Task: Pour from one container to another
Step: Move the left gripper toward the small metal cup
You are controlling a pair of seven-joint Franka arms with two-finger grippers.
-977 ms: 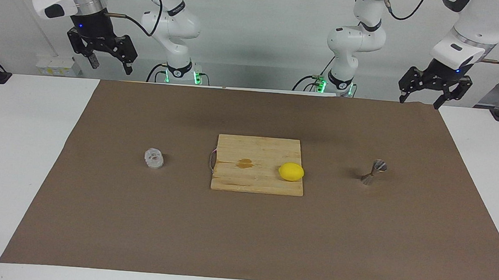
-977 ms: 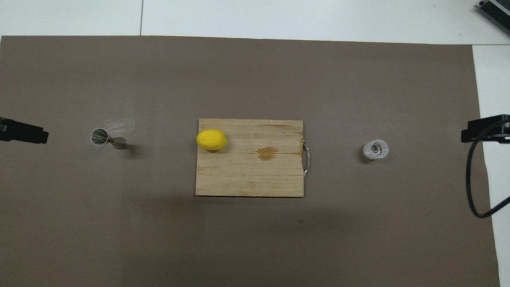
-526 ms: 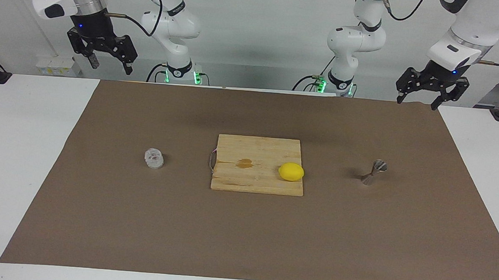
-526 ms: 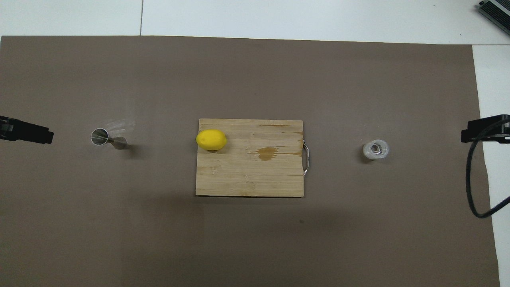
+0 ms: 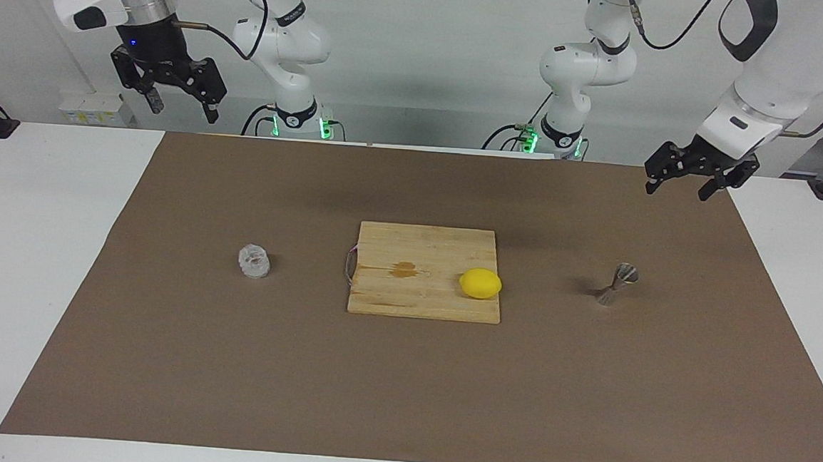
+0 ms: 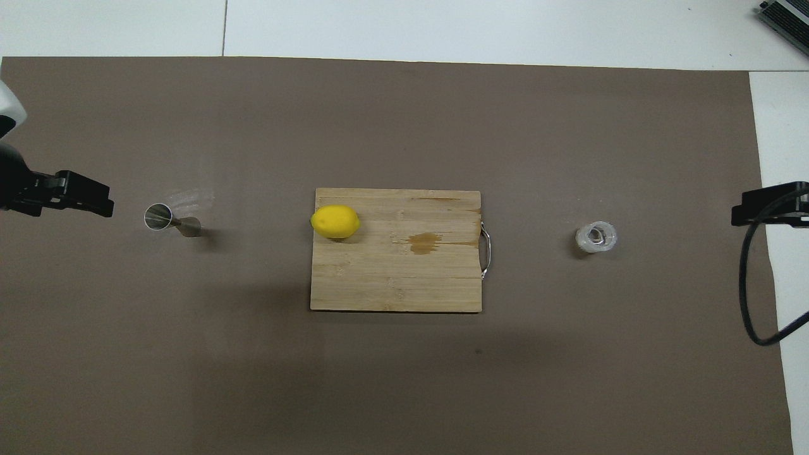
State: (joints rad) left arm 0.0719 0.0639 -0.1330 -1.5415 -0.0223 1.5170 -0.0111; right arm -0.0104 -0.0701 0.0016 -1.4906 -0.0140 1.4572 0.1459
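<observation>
The clear faceted glass cup (image 5: 254,261) stands upright on the brown mat toward the right arm's end; it also shows in the overhead view (image 6: 596,237). The steel hourglass jigger (image 5: 617,284) stands upright toward the left arm's end and shows in the overhead view (image 6: 170,221) too. My left gripper (image 5: 675,193) is open and empty, up in the air over the mat's edge at the left arm's end, apart from the jigger; it reaches into the overhead view (image 6: 95,201). My right gripper (image 5: 183,111) is open, empty, held high at its own end, and waits (image 6: 752,213).
A wooden cutting board (image 5: 407,298) with a metal handle lies mid-table between cup and jigger, with a small brown stain. A yellow lemon (image 5: 480,284) sits on the board's end toward the jigger. The brown mat (image 5: 401,402) covers most of the white table.
My left gripper has come down and moved in over the mat toward the jigger. The right arm, cup, jigger and lemon have not moved.
</observation>
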